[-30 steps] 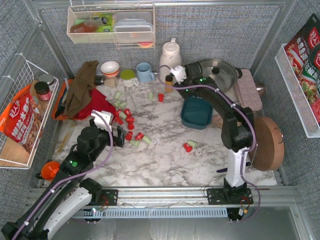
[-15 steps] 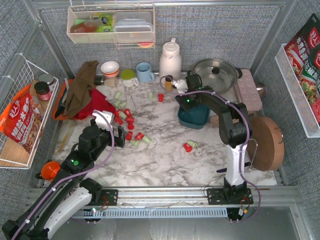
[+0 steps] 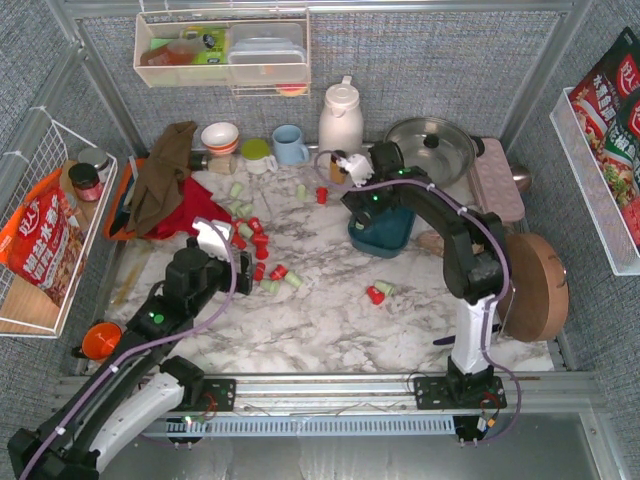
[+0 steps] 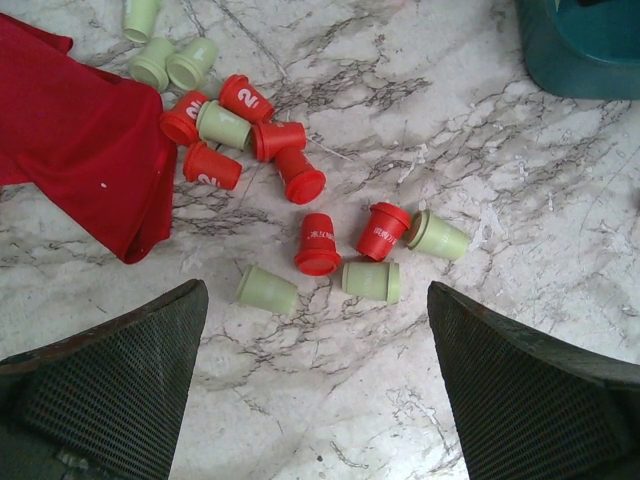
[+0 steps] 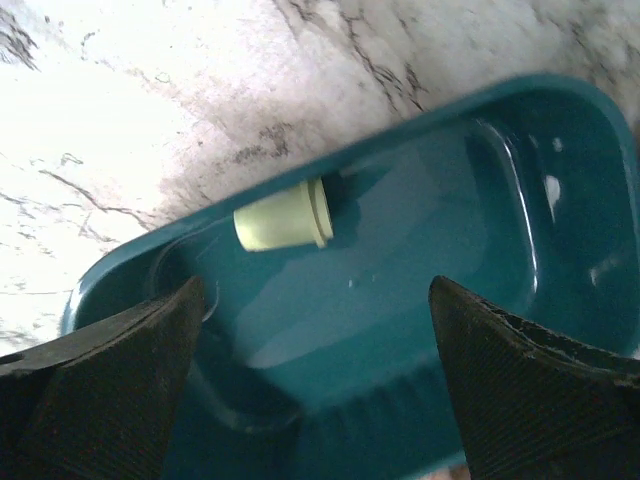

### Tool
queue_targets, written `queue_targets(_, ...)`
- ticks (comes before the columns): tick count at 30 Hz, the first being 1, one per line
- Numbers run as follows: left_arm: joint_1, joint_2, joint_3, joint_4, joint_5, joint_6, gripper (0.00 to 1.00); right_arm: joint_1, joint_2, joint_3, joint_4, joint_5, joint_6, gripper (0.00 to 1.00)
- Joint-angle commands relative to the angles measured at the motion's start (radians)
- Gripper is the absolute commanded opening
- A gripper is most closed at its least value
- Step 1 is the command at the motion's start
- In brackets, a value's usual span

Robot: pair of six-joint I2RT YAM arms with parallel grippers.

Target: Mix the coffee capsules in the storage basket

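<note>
Right claw (image 5: 320, 375) gapes empty over the basket (image 5: 455, 235), one green pod (image 5: 283, 215) inside; left claw (image 4: 318, 390), also gaping, should straddle a single loose pod (image 4: 318, 245).

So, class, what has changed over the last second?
The right arm's fingers dipped lower over the basket, which seems nudged left. The left arm's fingers barely moved. The right fingers opened, releasing a green capsule into the basket. The loose capsules and everything else stayed put.

Marble tabletop (image 3: 330, 330), grey fabric walls (image 3: 420, 60)
</note>
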Motion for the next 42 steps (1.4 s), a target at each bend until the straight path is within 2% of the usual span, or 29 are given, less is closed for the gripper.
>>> queue_targets(1, 0.001, 0.02, 0.014, 0.024, 0.009, -0.004, 0.99, 0.02, -0.099, -0.051, 0.015, 0.21, 0.295, 0.99)
queue_targets(7, 0.002, 0.051, 0.021, 0.02, -0.005, -0.003, 0.99, 0.024, -0.289, -0.321, 0.135, 0.44, 0.728, 0.99)
queue_targets(11, 0.001, 0.065, 0.023, 0.012, -0.017, -0.006, 0.99, 0.015, -0.428, -0.513, 0.267, 0.613, 0.879, 0.99)
queue_targets(16, 0.001, 0.075, 0.022, 0.011, -0.027, -0.008, 0.99, -0.031, -0.52, -0.666, 0.432, 0.598, 0.966, 0.99)
queue_targets(18, 0.001, 0.079, 0.021, 0.012, -0.033, -0.008, 0.99, -0.067, -0.519, -0.702, 0.489, 0.533, 0.989, 0.98)
queue_targets(21, 0.002, 0.087, 0.02, 0.012, -0.036, -0.008, 0.99, -0.108, -0.487, -0.721, 0.573, 0.415, 1.009, 0.82)
queue_targets(24, 0.001, 0.099, 0.021, 0.011, -0.038, -0.006, 0.99, -0.127, -0.431, -0.708, 0.612, 0.374, 1.02, 0.67)
queue_targets(26, 0.002, 0.105, 0.022, 0.009, -0.04, -0.006, 0.99, -0.136, -0.395, -0.689, 0.63, 0.36, 1.013, 0.64)
queue_targets(27, 0.002, 0.109, 0.023, 0.008, -0.041, -0.006, 0.99, -0.141, -0.374, -0.671, 0.631, 0.342, 0.996, 0.58)
queue_targets(32, 0.001, 0.12, 0.023, 0.011, -0.042, -0.006, 0.99, -0.151, -0.305, -0.587, 0.572, 0.261, 0.894, 0.22)
queue_targets(34, 0.001, 0.124, 0.023, 0.012, -0.044, -0.005, 0.99, -0.155, -0.307, -0.595, 0.57, 0.222, 0.886, 0.18)
queue_targets(39, 0.001, 0.14, 0.026, 0.014, -0.042, -0.006, 0.99, -0.157, -0.312, -0.604, 0.55, 0.155, 0.867, 0.16)
queue_targets(42, 0.0, 0.153, 0.029, 0.016, -0.035, -0.011, 0.99, -0.166, -0.287, -0.56, 0.473, 0.091, 0.856, 0.1)
